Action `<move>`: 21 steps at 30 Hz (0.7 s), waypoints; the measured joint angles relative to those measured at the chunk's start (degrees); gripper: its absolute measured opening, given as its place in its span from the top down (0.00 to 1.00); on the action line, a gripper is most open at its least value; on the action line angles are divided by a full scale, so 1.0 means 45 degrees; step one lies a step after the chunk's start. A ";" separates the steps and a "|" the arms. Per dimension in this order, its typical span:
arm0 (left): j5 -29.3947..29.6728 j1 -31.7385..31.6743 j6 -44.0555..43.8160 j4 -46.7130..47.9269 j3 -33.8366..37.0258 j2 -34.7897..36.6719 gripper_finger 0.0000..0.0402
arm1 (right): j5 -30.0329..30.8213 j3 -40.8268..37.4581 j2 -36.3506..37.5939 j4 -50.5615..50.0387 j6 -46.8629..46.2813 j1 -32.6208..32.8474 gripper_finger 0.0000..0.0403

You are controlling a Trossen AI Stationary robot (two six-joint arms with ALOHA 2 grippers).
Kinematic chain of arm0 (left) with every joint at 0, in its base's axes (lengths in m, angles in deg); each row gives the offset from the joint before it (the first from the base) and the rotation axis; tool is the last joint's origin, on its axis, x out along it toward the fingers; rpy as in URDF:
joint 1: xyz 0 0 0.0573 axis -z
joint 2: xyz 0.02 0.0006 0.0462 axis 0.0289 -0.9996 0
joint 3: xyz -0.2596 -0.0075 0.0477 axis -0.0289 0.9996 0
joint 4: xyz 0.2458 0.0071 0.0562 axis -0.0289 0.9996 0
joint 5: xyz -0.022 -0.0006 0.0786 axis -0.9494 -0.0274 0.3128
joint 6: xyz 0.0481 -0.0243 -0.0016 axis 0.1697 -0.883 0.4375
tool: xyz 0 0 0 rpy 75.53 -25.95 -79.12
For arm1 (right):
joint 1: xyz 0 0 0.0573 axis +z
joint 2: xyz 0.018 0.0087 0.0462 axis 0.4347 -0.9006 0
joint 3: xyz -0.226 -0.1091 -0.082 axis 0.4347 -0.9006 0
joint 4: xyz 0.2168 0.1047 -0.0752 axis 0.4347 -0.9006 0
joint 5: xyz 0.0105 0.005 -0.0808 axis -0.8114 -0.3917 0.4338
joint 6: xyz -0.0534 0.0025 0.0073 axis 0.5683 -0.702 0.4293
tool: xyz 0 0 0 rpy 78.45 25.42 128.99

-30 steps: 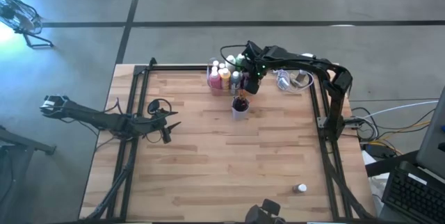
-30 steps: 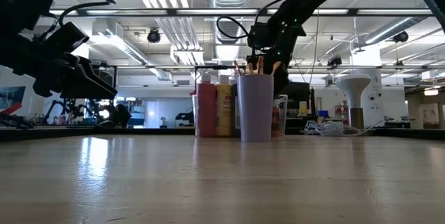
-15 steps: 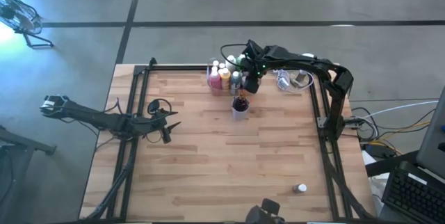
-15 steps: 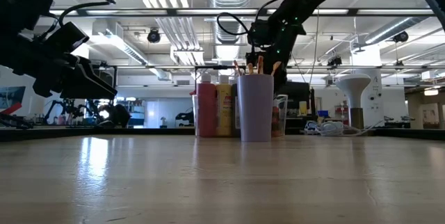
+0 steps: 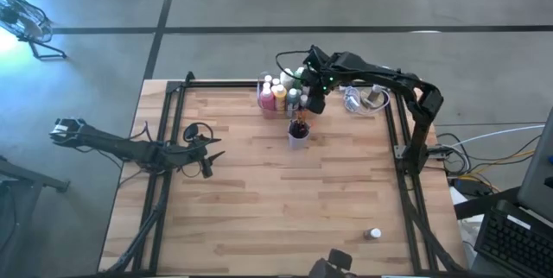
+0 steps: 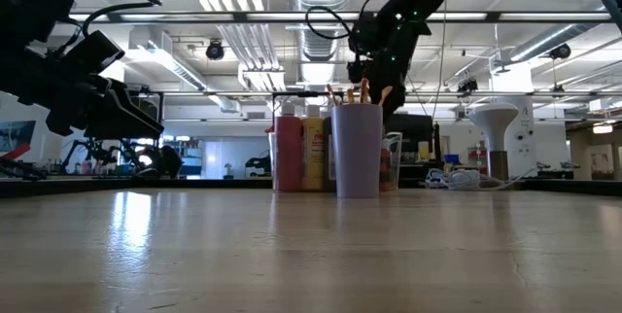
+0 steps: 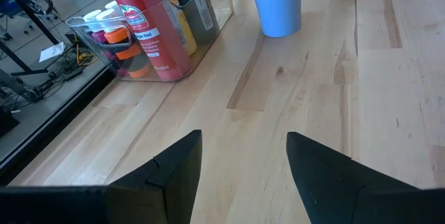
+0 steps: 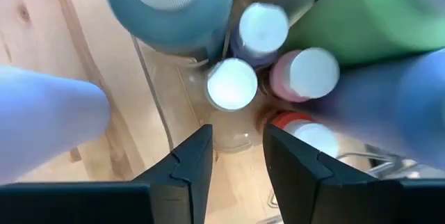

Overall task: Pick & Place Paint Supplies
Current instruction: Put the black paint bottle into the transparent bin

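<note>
1. Several paint bottles (image 5: 278,94) stand packed upright in a clear bin (image 7: 202,17) at the far edge of the table (image 5: 259,200), right of its middle; white-capped small ones sit among taller bottles, a red one (image 7: 142,26) nearest the left arm's camera.
2. One pale cup (image 5: 298,135) stands just in front of the bin, apart from it; brush handles (image 6: 362,90) stick up out of its mouth.
3. Right gripper (image 5: 313,97): poised directly over the bottles in the bin; its two dark fingers (image 8: 189,166) stand a little apart with nothing between them, aimed down at the white caps (image 8: 231,83).
4. Left gripper (image 5: 207,159): waiting low over the table's left side, well apart from the supplies; jaws spread and empty.
5. Handling, as a judgement: the small bottles look light and stiff, smooth plastic that may slip; crowding leaves little room for the fingers, so a neighbour could be nudged or tipped.
6. Hold, as a judgement: best taken at the cap or the neck just beneath it, fingers either side, lifted straight up clear of the bin wall.
7. One small white object (image 5: 373,234) lies alone near the table's front right corner; what it is cannot be told.
</note>
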 joint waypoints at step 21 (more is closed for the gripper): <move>-0.0003 -0.0004 0.0000 0.0000 -0.0002 0.0000 0.46 | 0.0551 0.0643 0.5654 -0.5586 -0.4494 0.4717 0.70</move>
